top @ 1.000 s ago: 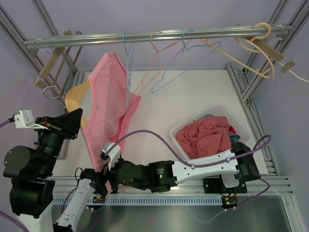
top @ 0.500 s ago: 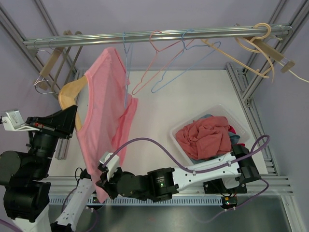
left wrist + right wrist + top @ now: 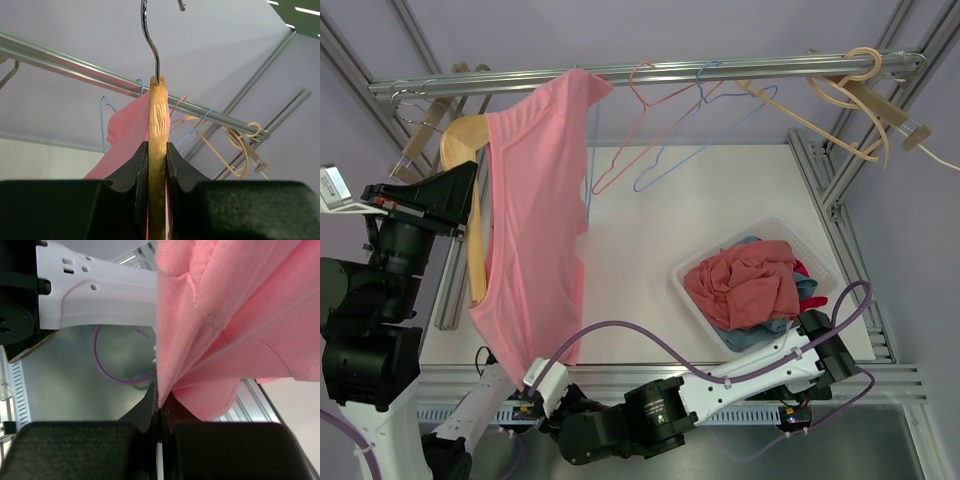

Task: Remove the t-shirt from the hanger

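A pink t-shirt [image 3: 535, 220] hangs stretched from a wooden hanger [image 3: 468, 150] on the left. My left gripper [image 3: 472, 190] is shut on the hanger's wooden neck [image 3: 157, 125], just under its metal hook [image 3: 150, 40]; the shirt [image 3: 125, 135] shows behind the fingers. My right gripper [image 3: 533, 378] is low at the near edge, under the shirt's bottom corner. In the right wrist view it [image 3: 160, 402] is shut on the hem of the shirt [image 3: 225, 315], which bunches in folds above the jaws.
A metal rail [image 3: 640, 72] spans the back and carries thin wire hangers [image 3: 655, 130], with wooden hangers [image 3: 860, 95] at its right end. A clear bin [image 3: 817, 262] of clothes stands at the right. Frame posts line both sides.
The left gripper has raised the hanger up toward the rail. The right gripper has shut on the shirt's lower edge and drawn back to the near edge, so the shirt now hangs stretched.
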`<action>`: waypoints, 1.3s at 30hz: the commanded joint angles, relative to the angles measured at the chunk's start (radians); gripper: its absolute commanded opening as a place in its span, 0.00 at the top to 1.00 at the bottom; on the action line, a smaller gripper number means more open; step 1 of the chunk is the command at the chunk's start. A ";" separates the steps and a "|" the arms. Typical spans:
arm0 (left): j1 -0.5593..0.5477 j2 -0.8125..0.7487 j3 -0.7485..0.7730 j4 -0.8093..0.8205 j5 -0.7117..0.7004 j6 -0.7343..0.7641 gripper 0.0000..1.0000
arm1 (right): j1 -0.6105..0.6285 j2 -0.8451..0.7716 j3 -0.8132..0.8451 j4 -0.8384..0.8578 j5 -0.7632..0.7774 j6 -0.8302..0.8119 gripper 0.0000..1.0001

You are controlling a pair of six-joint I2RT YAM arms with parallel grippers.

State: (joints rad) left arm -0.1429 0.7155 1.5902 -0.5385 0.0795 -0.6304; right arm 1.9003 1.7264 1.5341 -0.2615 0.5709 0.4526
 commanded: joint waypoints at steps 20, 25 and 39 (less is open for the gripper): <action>-0.063 -0.022 0.468 -0.005 -0.086 0.083 1.00 | 0.200 0.029 0.053 -0.467 0.180 0.267 1.00; -0.070 -0.024 0.470 -0.001 -0.037 0.084 1.00 | 0.235 -0.011 0.066 -0.548 0.265 0.339 1.00; -0.250 0.001 0.497 0.020 -0.057 0.074 1.00 | 0.276 -0.024 0.131 -0.872 0.351 0.577 1.00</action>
State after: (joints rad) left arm -0.3927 0.7368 2.1040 -0.8055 0.0265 -0.4995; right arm 2.1410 1.6863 1.6135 -0.9546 0.9222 0.9360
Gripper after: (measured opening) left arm 0.176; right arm 0.014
